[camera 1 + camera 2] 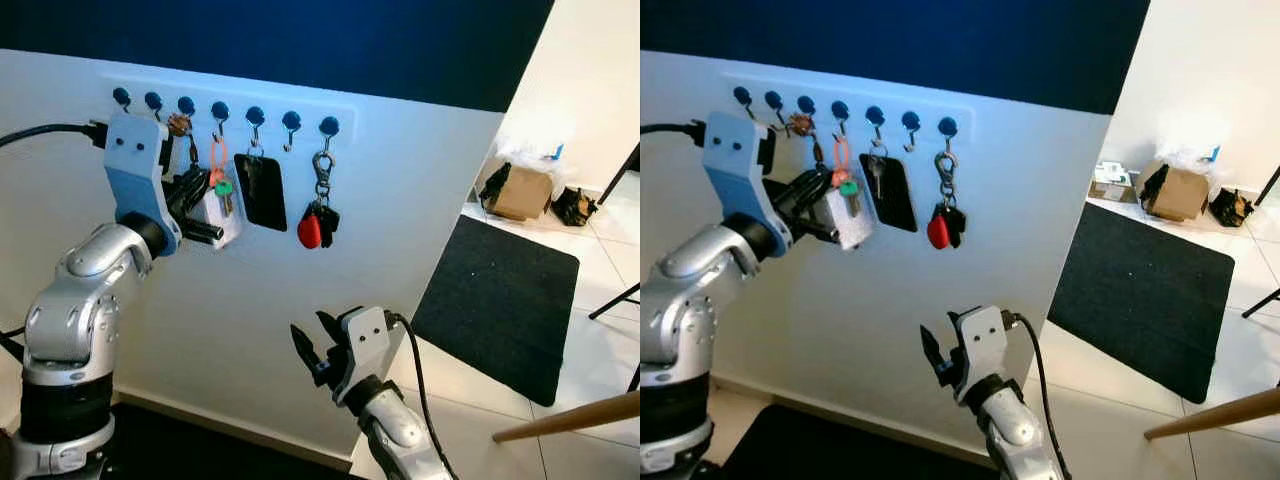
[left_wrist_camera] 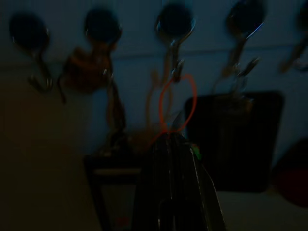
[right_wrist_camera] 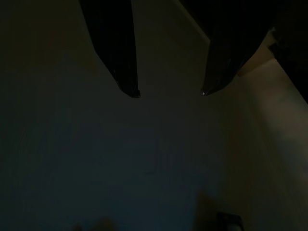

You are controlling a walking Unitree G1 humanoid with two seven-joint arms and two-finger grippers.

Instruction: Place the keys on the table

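Beside the keys (image 1: 220, 190), black tag (image 1: 261, 192) and red fob (image 1: 310, 230).

Home entry: wall key hooks (image 1: 220, 108), floor mat (image 1: 497, 300), tile.

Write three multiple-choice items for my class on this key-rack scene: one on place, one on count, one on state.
1. Where is the left tool?
A. At the white wall rack, by the key bunch on the orange loop
B. Over the black floor mat
C. By the cardboard box

2. How many round dark blue hooks does the rack carry?
A. Four
B. Seven
C. Ten

3. How do the right tool's two black fingers stand?
A. Shut on a key
B. Apart, holding nothing
C. Clamped on a hook

Answers: 1 A, the left arm is raised to the rack beside the orange loop. 2 B, seven hooks sit in one row. 3 B, the right wrist view shows a gap between the fingertips, with bare wall beyond.
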